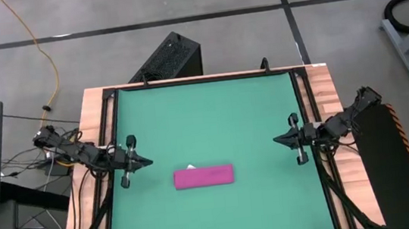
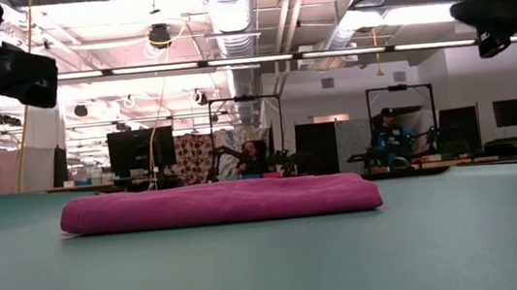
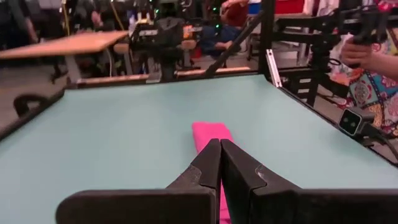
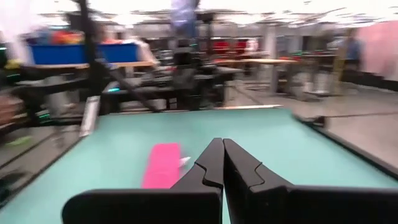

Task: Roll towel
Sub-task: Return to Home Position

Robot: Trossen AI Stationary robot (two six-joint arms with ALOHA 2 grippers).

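Note:
The towel (image 1: pixel 204 177) is a magenta cloth lying as a long, flat bundle on the green table mat, a little toward the near edge; it also shows in the low view (image 2: pixel 221 204) and both wrist views (image 3: pixel 210 134) (image 4: pixel 161 165). A small white tag (image 1: pixel 191 166) sticks out at its far edge. My left gripper (image 1: pixel 149 163) hovers shut, level, to the towel's left, clear of it. My right gripper (image 1: pixel 276 139) hovers shut over the mat's right side, farther from the towel.
A black frame (image 1: pixel 201 80) rims the green mat (image 1: pixel 213 121), with wooden table edges on both sides. A black box (image 1: pixel 168 57) stands beyond the far edge. Open mat lies all around the towel.

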